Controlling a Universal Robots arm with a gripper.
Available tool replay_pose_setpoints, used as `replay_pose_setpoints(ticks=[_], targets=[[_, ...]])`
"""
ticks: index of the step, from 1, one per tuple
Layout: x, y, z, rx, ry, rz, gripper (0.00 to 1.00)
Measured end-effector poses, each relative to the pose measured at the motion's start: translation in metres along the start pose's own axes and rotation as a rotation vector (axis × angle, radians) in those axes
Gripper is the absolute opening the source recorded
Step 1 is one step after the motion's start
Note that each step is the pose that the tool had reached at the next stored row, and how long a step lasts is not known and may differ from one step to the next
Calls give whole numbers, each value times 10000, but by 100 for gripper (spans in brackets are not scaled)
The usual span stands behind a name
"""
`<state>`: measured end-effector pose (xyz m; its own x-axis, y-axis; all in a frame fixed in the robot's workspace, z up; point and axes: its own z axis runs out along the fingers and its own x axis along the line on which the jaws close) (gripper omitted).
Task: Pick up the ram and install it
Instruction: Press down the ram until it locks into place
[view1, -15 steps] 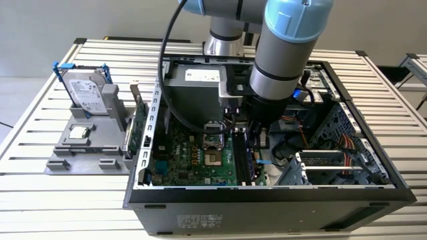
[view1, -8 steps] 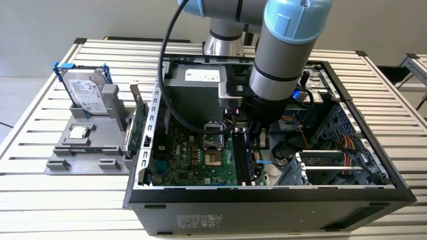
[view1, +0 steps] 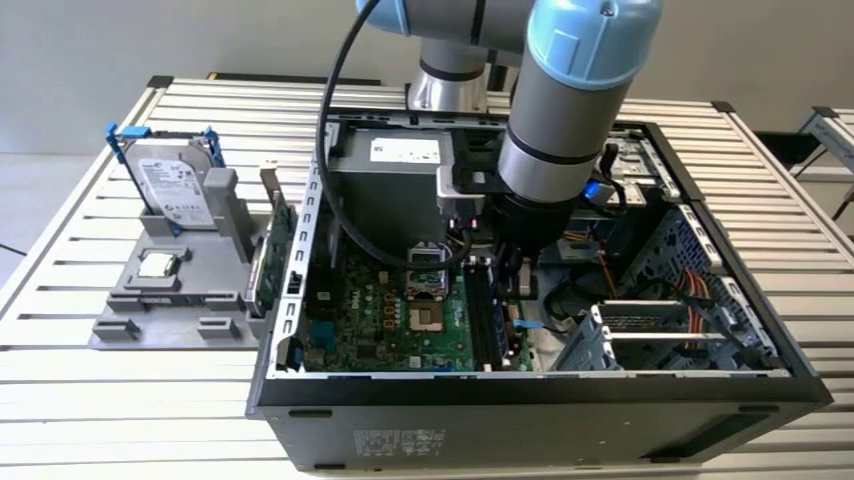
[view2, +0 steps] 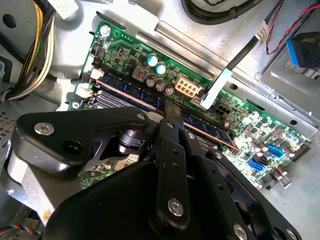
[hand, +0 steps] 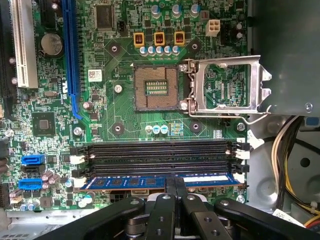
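Lengthwise, the ram (hand: 150, 181) stands on edge along the memory slots (hand: 160, 155).

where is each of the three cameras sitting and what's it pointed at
Exterior view: off the arm, above the table, looking down into the open computer case; the arm's forearm and wrist show.
First wrist view: on the wrist, facing the motherboard square on; gripper on the ram.
Second wrist view: on the wrist, looking obliquely along the board; gripper fills the foreground.
Both wrist views share the ram in the slot row and the gripper.
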<state>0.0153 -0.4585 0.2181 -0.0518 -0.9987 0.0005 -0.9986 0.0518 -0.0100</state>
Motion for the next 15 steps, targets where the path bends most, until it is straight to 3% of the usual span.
replay_pose_setpoints(ticks=[8, 9, 10, 11, 15], targets=[[-7, -1, 12, -19, 76, -1, 0], [-12, -3, -5, -26, 106, -1, 0], [-27, -6, -68, -53, 242, -1, 0], [-26, -6, -84, -64, 281, -1, 0], [-23, -5, -89, -68, 292, -2, 0]])
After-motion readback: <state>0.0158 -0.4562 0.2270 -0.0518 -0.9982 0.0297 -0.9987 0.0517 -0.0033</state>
